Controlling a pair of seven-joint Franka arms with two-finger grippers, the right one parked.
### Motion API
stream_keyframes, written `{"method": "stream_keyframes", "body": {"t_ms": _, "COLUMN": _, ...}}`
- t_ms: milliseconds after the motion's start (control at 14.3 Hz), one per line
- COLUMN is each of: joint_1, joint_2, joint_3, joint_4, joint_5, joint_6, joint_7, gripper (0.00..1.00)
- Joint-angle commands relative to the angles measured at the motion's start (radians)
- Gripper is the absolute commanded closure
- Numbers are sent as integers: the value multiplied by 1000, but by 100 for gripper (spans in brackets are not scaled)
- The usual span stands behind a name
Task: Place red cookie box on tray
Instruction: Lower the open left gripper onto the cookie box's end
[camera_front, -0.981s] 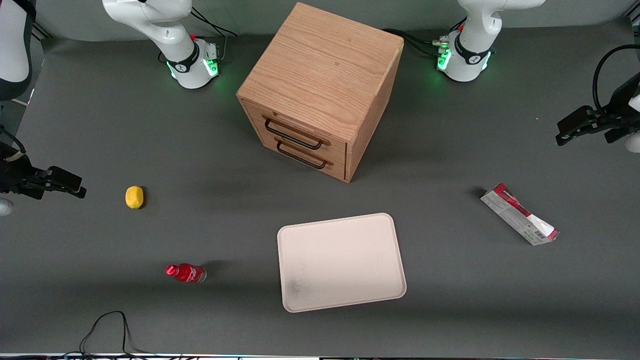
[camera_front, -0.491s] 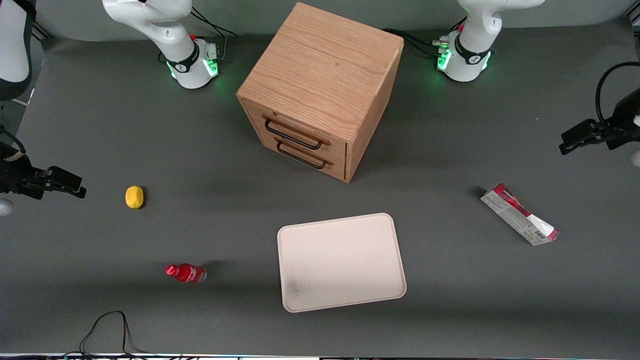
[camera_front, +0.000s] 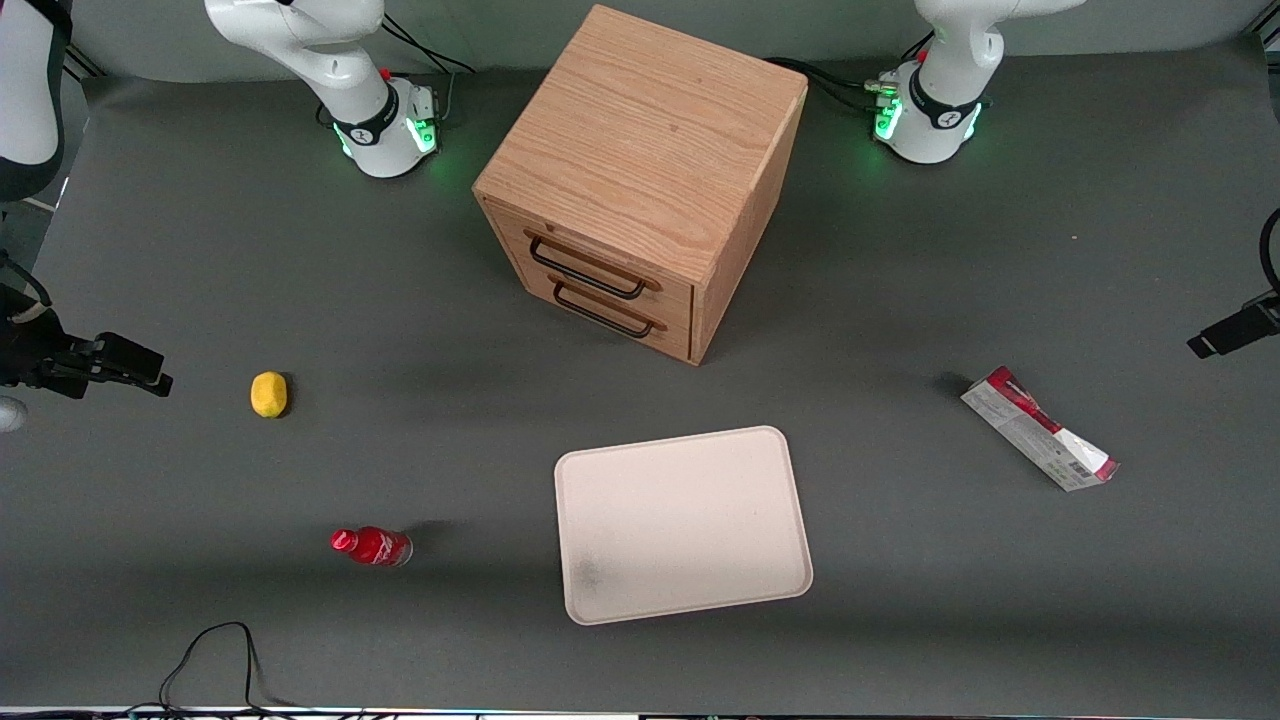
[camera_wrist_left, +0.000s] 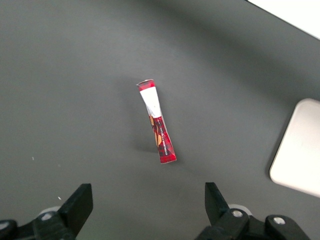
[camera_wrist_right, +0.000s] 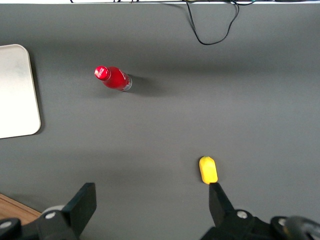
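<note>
Our tool (camera_wrist_left: 145, 210) hung high over the red cookie box (camera_wrist_left: 157, 122), fingers spread wide and empty, likely to line up a descent. The box lay flat on the worktop (camera_front: 900, 560) toward the working arm's end, well apart from the tray (camera_front: 780, 520).

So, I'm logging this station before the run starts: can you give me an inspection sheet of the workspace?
Surface: dark grey table.
Job's things: red cookie box lies on the table toward the working arm's end, apart from the tray; tray bare.
Clutter: wooden drawer cabinet, drawers shut; yellow fruit; red bottle.
Hand: left hand open, above the table, cookie box in its view, holding nothing.
Cables: black loop at the table's near edge.
Surroundings: two white robot arms with green lights at the table's far edge, grey wall behind.
</note>
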Motion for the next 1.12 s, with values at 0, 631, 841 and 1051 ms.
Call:
{"method": "stream_keyframes", "body": {"t_ms": 0, "joint_1": 9, "joint_2": -2, "joint_3": -7, "joint_4": 22, "joint_5": -10, "joint_6": -7, "joint_7": -85, "gripper": 0}}
{"method": "stream_keyframes", "body": {"t_ms": 631, "joint_1": 2, "joint_2": -2, "joint_3": -10, "joint_4": -243, "joint_5": -12, "joint_6": 218, "joint_7": -120, "gripper": 0}}
{"method": "stream_keyframes", "body": {"t_ms": 841, "joint_1": -1, "joint_2": 6, "joint_3": -10, "joint_4": -395, "joint_5": -10, "joint_6": 427, "joint_7": -167, "gripper": 0}}
{"method": "stream_keyframes", "body": {"t_ms": 1051, "joint_1": 1, "joint_2": 29, "joint_3": -10, "joint_4": -510, "joint_5": -10, "joint_6": 605, "joint_7": -170, "gripper": 0}}
